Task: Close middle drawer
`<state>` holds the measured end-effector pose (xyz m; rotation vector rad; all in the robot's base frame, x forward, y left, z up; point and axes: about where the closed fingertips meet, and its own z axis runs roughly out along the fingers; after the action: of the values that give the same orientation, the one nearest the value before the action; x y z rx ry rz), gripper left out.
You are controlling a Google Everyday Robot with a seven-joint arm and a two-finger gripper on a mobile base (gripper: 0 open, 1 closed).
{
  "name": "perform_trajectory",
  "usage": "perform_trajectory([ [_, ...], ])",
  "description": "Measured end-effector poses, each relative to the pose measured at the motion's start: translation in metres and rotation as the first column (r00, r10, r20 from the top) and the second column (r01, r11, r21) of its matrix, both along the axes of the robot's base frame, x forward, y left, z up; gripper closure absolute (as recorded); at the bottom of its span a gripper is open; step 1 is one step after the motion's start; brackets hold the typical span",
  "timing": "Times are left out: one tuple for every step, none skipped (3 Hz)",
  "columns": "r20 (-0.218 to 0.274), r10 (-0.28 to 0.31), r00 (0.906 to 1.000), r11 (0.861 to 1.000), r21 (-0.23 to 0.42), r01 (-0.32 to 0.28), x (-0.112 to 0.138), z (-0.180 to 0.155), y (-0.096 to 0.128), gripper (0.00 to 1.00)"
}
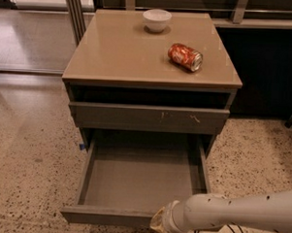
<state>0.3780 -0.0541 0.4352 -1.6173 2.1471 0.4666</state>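
**Task progress: closing the drawer.** The middle drawer (138, 181) stands pulled far out of the cabinet (75, 135). You can see the whole of its deep grey tray, and nothing lies inside. Its plain front panel runs along the bottom of the view, well forward of the scratched drawer front (148, 117) above it, which sits back under the tabletop (114, 54).

The arm (243, 212) enters from the lower right. It brings the gripper (160, 224) to the outer face of the front panel, a little right of the panel's middle. The gripper is at least just beside the panel, but you cannot tell whether it is pressing on it. The gripper is closed, with its tip near the frame's lower edge.

**Done, as judged here:** the approach. The gripper is placed where a push would act on the panel.

**Left to do:** essentially the whole closing travel. The drawer has to slide back until its front lines up with the front above it.

**Not part of the task:** a white bowl (157, 20) at the back of the tabletop and a red can (185, 57) lying on its side nearer the right edge. Both are well apart from the drawer. A hard push could jolt the cabinet and set the can rolling, so a steady, centred push looks advisable.
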Motion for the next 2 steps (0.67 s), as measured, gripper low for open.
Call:
perform_trajectory([
  [0.042, -0.03, 0.9987, 0.999, 0.011, 0.03, 0.0217, 0.0078, 0.001, 1.0],
  [0.042, -0.03, 0.9987, 0.999, 0.011, 0.03, 0.0217, 0.0078, 0.001, 1.0],
])
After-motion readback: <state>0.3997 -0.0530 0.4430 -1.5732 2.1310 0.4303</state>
